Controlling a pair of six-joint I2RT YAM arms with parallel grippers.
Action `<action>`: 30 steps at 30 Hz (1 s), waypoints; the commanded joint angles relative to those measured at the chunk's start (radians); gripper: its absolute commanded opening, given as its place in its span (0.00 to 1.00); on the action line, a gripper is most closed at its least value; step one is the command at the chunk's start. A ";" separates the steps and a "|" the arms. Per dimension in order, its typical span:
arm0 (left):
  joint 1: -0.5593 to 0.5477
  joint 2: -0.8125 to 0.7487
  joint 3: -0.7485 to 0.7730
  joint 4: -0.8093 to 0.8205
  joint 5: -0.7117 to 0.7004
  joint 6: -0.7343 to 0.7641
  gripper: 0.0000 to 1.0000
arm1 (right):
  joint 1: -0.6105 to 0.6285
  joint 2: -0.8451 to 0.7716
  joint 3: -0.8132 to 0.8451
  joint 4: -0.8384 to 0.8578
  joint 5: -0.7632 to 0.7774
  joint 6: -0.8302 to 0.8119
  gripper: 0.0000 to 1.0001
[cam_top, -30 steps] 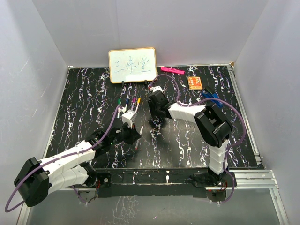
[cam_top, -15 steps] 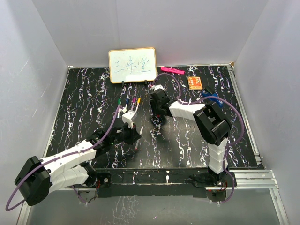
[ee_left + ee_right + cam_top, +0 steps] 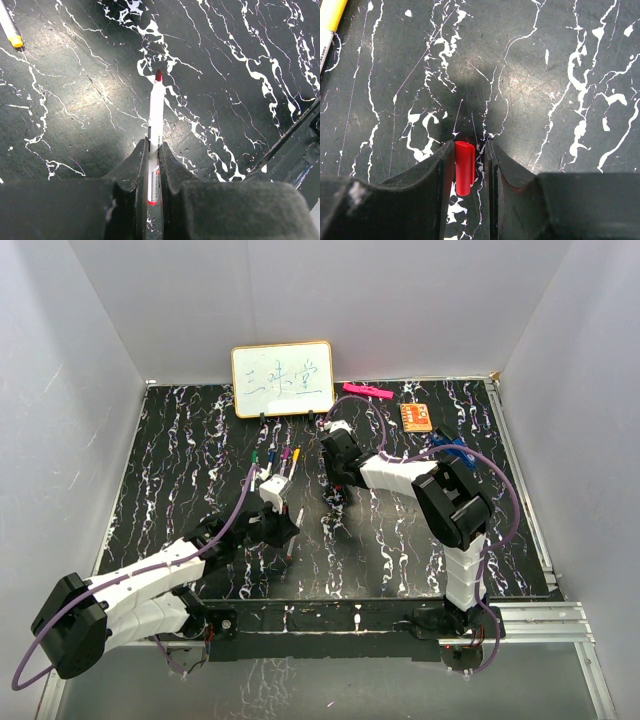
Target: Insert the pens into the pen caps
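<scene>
As far as the overhead view allows, four of the pens (image 3: 285,457) are seen lying side by side just beyond the left gripper (image 3: 283,527), left of centre on the table (image 3: 180,460). Their ends are coloured green, blue, purple and yellow. These four are judged to be capped already, though seating cannot be verified at that size. The yellow-ended pen (image 3: 11,31) is shown closer in the left wrist view. Its yellow cap (image 3: 331,12) is seen in place on the barrel at the far left corner of the right wrist view.

One pairing is outstanding. The red-tipped pen (image 3: 155,115) is clamped between the left gripper's fingers (image 3: 135,170), which are closed on the rear half of the barrel, with the bare tip pointing away from the wrist. The red cap (image 3: 464,167) is noted inside the right gripper (image 3: 470,150), near the table's centre. It touches one finger, but a sliver of table shows beside the other, so it cannot be told whether the cap is gripped. Pen and cap are held apart and are not yet aligned.

Four of five insertions are judged complete, and the fifth is not begun. Tip and cap mouth are to be brought into line and pressed home.
</scene>
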State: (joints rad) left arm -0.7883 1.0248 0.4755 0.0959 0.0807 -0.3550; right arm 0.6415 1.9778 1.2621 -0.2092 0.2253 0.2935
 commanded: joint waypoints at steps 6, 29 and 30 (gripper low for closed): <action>0.003 -0.020 0.025 -0.005 -0.027 0.014 0.00 | 0.018 0.020 -0.034 -0.131 -0.041 0.037 0.25; 0.003 -0.004 0.052 -0.011 -0.042 0.036 0.00 | 0.047 0.027 -0.079 -0.208 -0.030 0.089 0.16; 0.003 -0.001 0.053 -0.011 -0.042 0.037 0.00 | 0.046 0.034 -0.073 -0.216 -0.027 0.089 0.06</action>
State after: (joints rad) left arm -0.7883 1.0252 0.4820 0.0883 0.0471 -0.3328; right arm 0.6750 1.9511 1.2282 -0.2432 0.2478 0.3515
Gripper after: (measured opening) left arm 0.050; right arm 0.180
